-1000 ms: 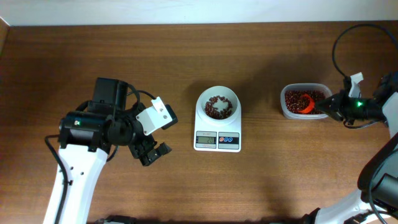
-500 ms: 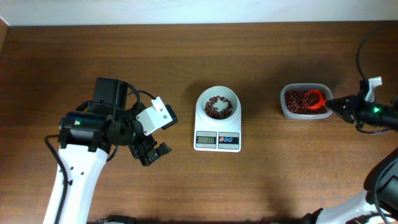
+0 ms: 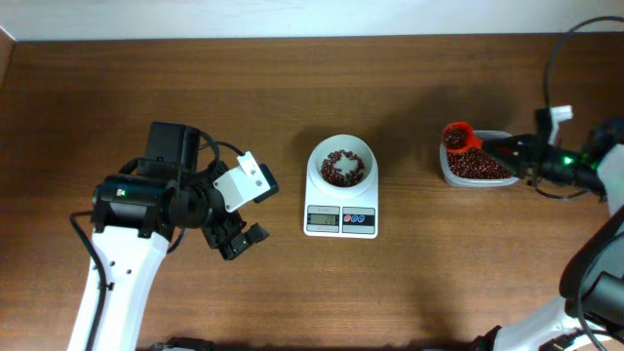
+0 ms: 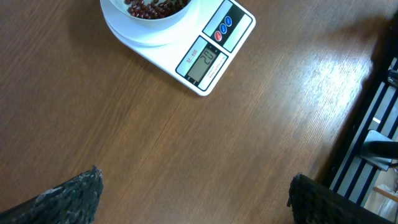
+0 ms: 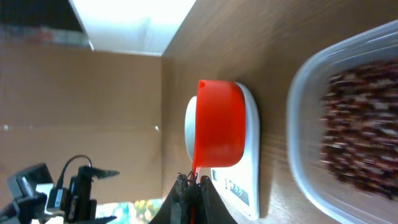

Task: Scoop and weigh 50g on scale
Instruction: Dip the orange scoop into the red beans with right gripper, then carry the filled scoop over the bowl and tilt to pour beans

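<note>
The white digital kitchen scale (image 3: 341, 220) is seen at the middle of the wooden table (image 3: 292, 88), with its display and two blue buttons turned toward 6 o'clock. A small heap of dark red-brown beans (image 3: 342, 168) lies in the round white bowl (image 3: 341, 141) on top of it. A clear plastic tub (image 3: 443, 166) is set well apart at 3 o'clock from the scale, and more of the same beans are held in it.

The right gripper (image 3: 493, 146) is clamped tight on the thin handle of an orange-red measuring scoop (image 3: 456, 136). The scoop is held raised over the tub's 10 o'clock corner, with its cup toward the scale. Some of the beans are carried in the cup.

The left gripper (image 3: 241, 239) is held over bare table at 8 o'clock from the scale, apart from it. Its fingers are spread fully wide and nothing is gripped. In the left wrist view, the scale's lit display is seen at 12 o'clock, but its digits cannot be read with certainty.
</note>
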Available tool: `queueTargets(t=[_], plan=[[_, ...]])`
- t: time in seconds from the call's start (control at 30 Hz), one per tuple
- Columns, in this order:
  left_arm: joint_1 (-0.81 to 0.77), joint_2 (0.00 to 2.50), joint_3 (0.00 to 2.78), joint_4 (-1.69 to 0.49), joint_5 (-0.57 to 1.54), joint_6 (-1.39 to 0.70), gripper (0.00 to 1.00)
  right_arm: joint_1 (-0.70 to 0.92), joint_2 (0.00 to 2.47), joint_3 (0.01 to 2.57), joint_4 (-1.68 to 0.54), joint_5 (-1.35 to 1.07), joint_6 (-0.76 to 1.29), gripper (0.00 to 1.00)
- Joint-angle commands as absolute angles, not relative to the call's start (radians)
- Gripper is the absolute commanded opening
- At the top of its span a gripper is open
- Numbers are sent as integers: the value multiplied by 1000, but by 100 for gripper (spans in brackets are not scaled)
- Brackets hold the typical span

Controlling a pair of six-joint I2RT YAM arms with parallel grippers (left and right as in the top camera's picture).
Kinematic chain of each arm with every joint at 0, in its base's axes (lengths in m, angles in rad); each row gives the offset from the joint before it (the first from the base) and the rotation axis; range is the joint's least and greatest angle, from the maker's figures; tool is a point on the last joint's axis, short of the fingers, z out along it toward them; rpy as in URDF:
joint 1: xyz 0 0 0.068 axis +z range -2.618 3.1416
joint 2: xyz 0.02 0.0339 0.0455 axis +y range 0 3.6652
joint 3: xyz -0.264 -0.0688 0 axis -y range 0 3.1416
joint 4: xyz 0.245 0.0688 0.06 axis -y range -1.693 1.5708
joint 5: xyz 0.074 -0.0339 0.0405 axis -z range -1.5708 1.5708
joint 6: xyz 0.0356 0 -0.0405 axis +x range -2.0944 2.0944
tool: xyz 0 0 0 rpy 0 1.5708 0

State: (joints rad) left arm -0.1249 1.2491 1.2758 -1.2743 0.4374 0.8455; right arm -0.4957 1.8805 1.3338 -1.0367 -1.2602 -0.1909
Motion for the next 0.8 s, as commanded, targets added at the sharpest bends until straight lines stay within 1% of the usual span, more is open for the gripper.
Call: queueTargets(t=[0.0,0.2,0.33,0.4,0.5,0.6,0.67,0.73,0.77], plan=[[-124,1241,1273,-1273,445,858,99,-391,1886,1327,-1037,-1313,-202,4],[-124,1241,1273,-1273,445,858,99,-195,1886,1328,-1036,-1356,-201,4],[-124,1241,1273,-1273,445,858,99,-105,1886,1328,-1032,-1358,-202,4],[-124,1241,1273,-1273,445,858,99,-87,1886,1328,-1016,-1359,-201,4],[-124,1241,1273,-1273,445,858,99,-72,1886,1328,-953,-1358,-138,4],[-124,1241,1273,-1273,445,858,99,-50,1886,1328,-873,-1349,-138,4],[-124,1241,1273,-1273,445,858,99,-38,1886,1328,-803,-1336,-153,4],[-124,1241,1273,-1273,445,858,99,-17,1886,1328,-731,-1248,-162,4],[-124,1241,1273,-1273,445,858,99,-1,1886,1328,-725,-1225,-231,4]])
